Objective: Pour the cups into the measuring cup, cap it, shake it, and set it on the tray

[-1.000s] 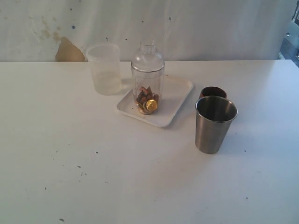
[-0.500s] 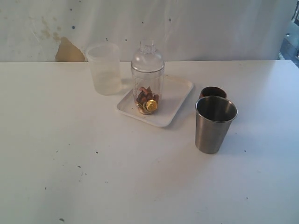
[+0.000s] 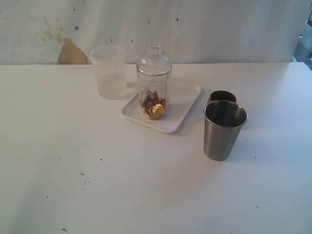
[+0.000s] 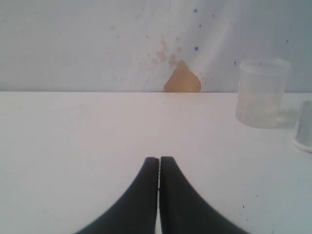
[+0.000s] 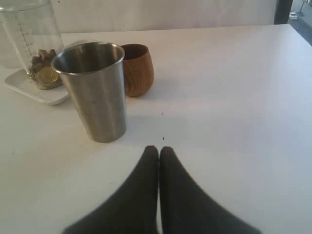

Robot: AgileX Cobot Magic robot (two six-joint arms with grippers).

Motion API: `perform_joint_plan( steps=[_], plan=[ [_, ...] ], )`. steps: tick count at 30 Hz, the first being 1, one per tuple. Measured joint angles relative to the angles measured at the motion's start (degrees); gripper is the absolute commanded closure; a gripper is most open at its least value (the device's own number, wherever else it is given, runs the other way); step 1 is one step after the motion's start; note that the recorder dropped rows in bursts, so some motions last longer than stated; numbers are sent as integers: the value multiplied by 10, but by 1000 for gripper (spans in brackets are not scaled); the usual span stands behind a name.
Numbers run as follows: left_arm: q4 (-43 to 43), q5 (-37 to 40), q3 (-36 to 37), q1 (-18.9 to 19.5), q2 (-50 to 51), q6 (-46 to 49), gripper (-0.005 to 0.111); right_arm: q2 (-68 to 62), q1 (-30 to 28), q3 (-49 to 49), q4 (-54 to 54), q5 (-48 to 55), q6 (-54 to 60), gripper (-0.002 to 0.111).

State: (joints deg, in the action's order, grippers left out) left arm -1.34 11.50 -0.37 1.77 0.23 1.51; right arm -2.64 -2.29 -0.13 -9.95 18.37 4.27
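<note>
The measuring cup point(image 3: 154, 90) stands upright on the white tray point(image 3: 187, 95), toward the tray's near-left part. The clear domed cap point(image 3: 154, 57) is seated on it, and brown bits and a gold foil disc point(image 3: 156, 110) lie at its bottom. The tray sits skewed near the far edge of the bench point(image 3: 97, 175), with the frosted plastic cup point(image 3: 109, 71) just beside its left corner. To the right, apart from the tray, the steel tumbler point(image 3: 224, 129) stands open-mouthed with the wooden cup point(image 3: 223, 95) close behind it; whether they touch is unclear. The near half of the bench is wide open surface. The left pincer point(image 4: 159, 161) is closed tip to tip on nothing, over open bench well apart from the frosted cup. The right pincer point(image 5: 159, 150) is likewise pinched closed and unladen, well above the bench.
</note>
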Motion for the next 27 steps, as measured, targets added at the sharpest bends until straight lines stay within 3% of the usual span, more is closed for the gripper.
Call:
perform_joint_plan(
  steps=[27],
  plan=[
    [0,17,1,0,0,-15,106,0,0,0,0,0,0,108]
  ],
)
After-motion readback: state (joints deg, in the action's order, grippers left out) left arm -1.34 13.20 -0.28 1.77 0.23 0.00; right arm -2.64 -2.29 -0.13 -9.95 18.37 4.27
